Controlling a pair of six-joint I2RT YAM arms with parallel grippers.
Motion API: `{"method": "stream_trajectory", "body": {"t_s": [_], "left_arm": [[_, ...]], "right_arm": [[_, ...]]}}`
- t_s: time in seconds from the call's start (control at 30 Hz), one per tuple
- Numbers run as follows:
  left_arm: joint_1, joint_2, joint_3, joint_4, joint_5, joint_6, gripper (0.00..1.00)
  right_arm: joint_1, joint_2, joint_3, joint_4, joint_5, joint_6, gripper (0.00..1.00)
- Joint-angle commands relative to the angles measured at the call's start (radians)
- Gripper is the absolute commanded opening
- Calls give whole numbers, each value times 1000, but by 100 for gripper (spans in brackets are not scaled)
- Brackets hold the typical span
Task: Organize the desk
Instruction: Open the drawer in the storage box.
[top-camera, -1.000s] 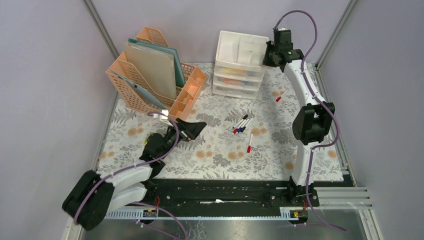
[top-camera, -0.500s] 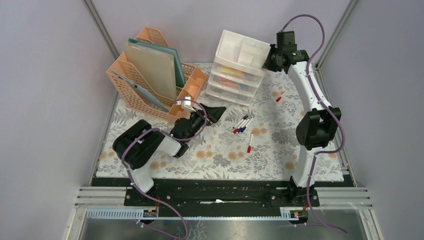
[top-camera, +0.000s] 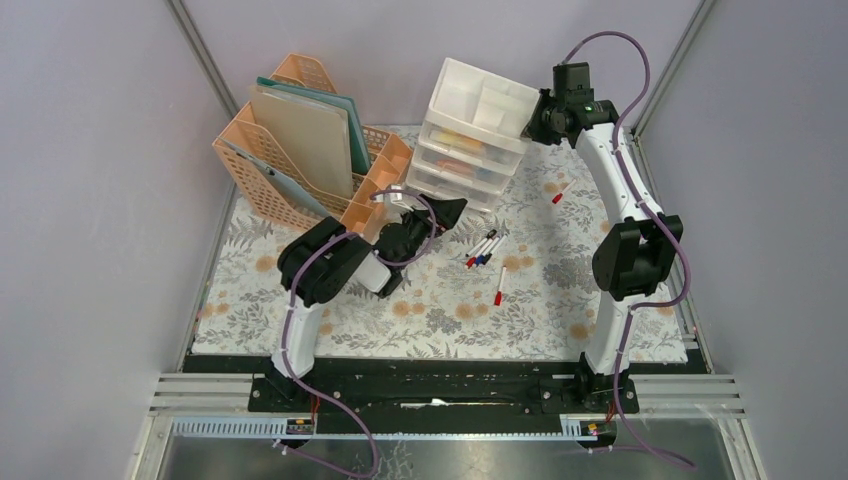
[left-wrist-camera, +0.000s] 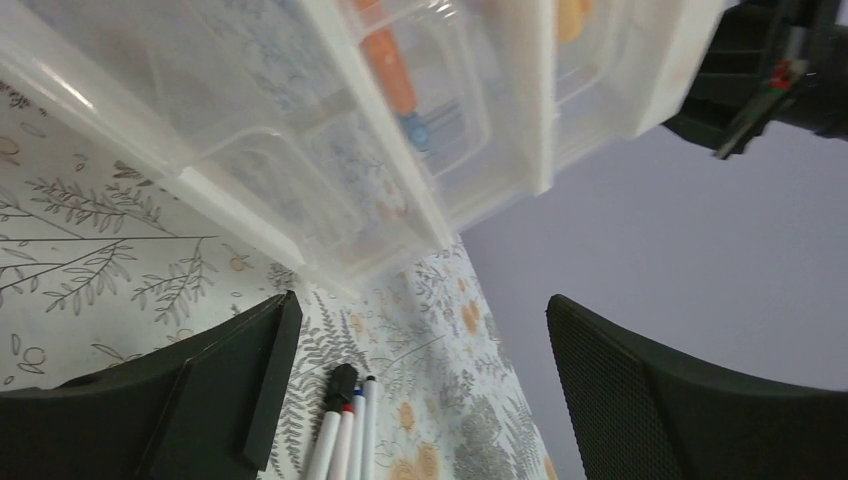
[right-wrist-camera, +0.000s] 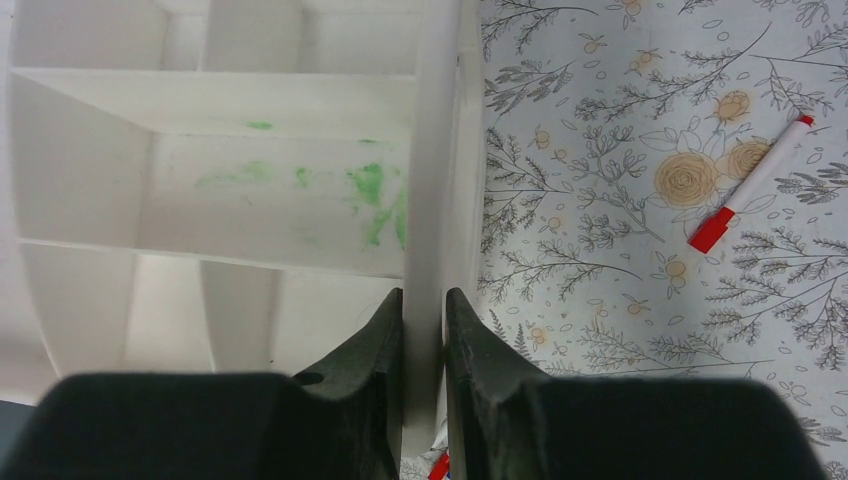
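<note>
The desk (top-camera: 440, 312) is covered with a pale cloth of grey ferns and orange flowers. At the back stands the white three-drawer unit (top-camera: 472, 140), tilted. My right gripper (top-camera: 545, 110) is shut on the unit's top right rim, and the wrist view shows its jaws (right-wrist-camera: 423, 300) pinching that thin white wall (right-wrist-camera: 432, 150). My left gripper (top-camera: 445, 212) is open and low over the cloth, just in front of the unit's lower left corner. Between its fingers (left-wrist-camera: 420, 305) I see bare cloth and the tips of several marker pens (left-wrist-camera: 345, 420).
A peach file rack (top-camera: 300, 150) with folders stands at the back left, close behind the left arm. A cluster of pens (top-camera: 484, 248) lies mid-desk, one red-capped pen (top-camera: 498, 285) nearer, and another red-capped pen (top-camera: 560, 192) beside the right arm. A black rail (top-camera: 440, 385) runs along the near edge.
The left arm swung from the near left towards the middle, bringing its open gripper up to the drawer unit's front. The right gripper kept its hold, and the unit turned and tilted.
</note>
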Motion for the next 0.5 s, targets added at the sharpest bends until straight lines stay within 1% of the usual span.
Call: {"method": "stream_trajectory", "body": {"t_s": [0.0, 0.13, 0.37, 0.47], "left_arm": [[-3, 54, 77, 138, -57, 6, 98], [0, 83, 123, 141, -61, 32, 98], [22, 141, 193, 150, -49, 17, 86], [34, 155, 204, 152, -54, -8, 86]], "right_arm": [[3, -120, 52, 113, -128, 109, 0], [2, -120, 60, 106, -137, 107, 0], [3, -120, 59, 99, -151, 106, 0], [3, -122, 59, 96, -162, 108, 0]]}}
